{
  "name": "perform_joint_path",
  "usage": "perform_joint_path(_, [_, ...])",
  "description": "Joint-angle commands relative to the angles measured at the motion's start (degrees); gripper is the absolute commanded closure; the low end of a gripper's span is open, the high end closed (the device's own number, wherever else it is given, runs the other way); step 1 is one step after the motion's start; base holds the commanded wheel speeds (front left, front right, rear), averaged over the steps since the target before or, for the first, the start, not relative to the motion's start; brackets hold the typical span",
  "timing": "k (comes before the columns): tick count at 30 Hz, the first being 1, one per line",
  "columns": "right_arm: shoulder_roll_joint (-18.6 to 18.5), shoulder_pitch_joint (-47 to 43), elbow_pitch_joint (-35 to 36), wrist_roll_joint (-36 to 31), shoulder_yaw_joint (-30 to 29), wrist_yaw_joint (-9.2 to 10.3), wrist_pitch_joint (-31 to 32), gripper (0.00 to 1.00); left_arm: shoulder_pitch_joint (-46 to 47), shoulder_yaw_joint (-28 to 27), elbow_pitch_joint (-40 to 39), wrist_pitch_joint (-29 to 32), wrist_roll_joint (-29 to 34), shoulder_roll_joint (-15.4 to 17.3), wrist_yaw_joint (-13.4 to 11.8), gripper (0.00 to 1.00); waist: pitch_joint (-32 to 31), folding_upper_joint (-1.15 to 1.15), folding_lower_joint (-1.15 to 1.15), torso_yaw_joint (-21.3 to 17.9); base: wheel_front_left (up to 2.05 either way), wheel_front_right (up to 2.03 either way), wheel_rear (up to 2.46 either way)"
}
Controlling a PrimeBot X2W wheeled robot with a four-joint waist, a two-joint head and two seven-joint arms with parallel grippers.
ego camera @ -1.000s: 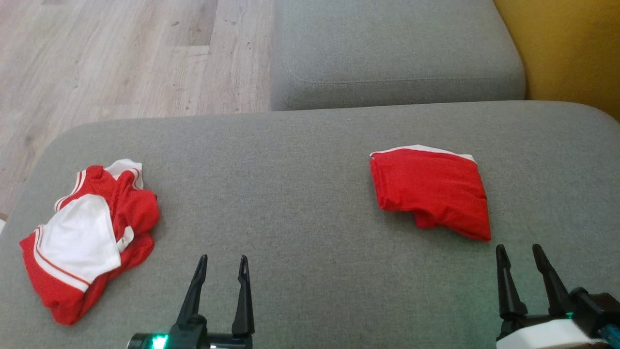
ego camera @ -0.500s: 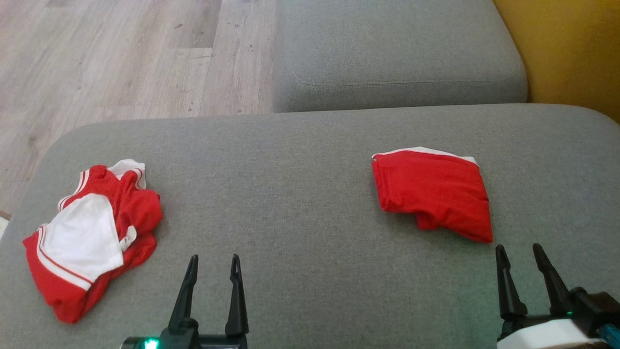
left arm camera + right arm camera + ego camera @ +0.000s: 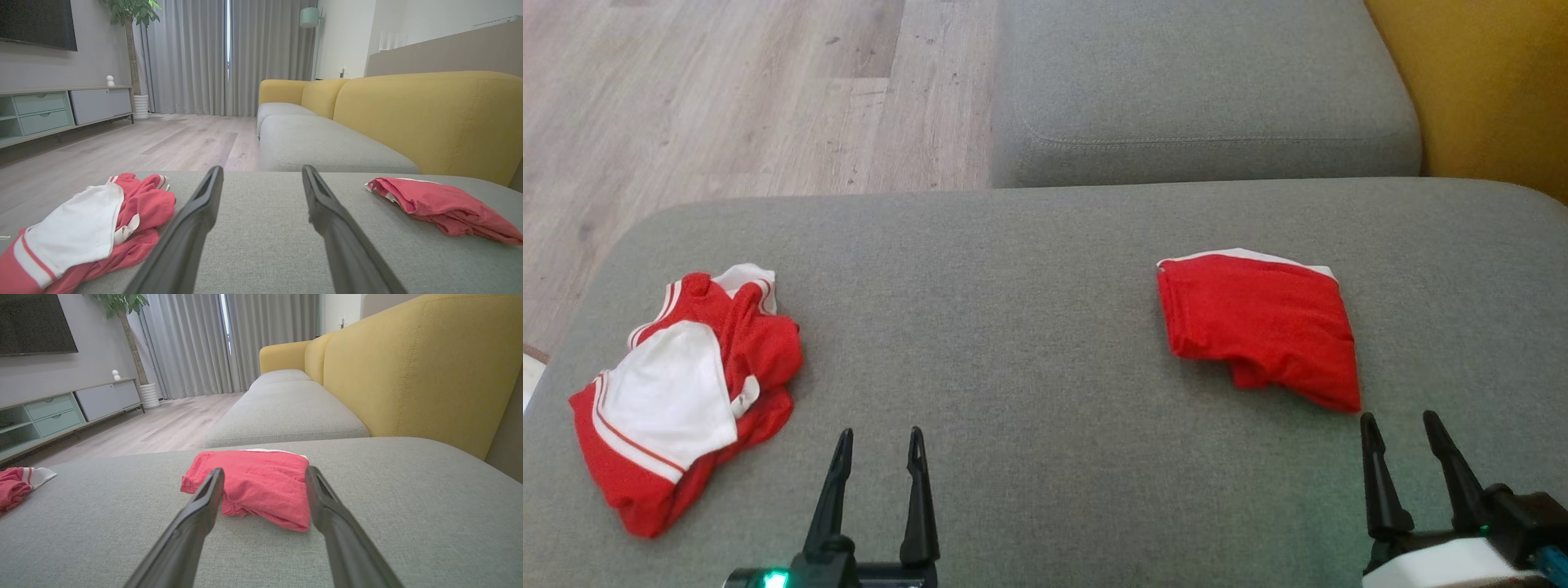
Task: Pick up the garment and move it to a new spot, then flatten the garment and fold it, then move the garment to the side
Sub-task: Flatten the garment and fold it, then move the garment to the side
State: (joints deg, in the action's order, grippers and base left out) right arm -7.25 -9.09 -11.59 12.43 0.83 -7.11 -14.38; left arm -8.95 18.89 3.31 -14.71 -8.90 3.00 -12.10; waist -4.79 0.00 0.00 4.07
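The crumpled red-and-white garment (image 3: 686, 384) lies at the left end of the grey sofa cushion (image 3: 1029, 269), so picking it up seems the step in hand. The left gripper (image 3: 880, 433) and right gripper (image 3: 1398, 416) hover, jaws apart and empty; the left one should reach across and pinch a raised fold

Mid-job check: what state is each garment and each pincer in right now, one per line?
crumpled garment: bunched in a heap, white panel on top, lying on the cushion at the left, not held.
folded garment: folded, lying on the cushion at the right, not held.
left pincer: open, empty, over bare cushion to the right of the crumpled garment.
right pincer: open, empty, just short of the folded garment.
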Motion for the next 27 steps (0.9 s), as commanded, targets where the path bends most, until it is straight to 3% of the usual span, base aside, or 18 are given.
perform_joint_path(1, [-0.8,1.1,1.8,-0.8,0.7,-0.37,-0.6,0.0,1.3,-1.8,-1.9,-0.3,0.2,-0.1,-0.1,0.0,0.0,0.0,0.0,0.1,0.0,0.0,0.0])
perform_joint_path(27, [-2.6,2.8,0.5,-0.1,1.0,-0.37,-0.6,0.0,2.3,-1.0,-2.5,-0.3,0.2,-0.1,-0.4,0.0,4.1,0.0,0.0,0.8,0.0,0.0,0.0])
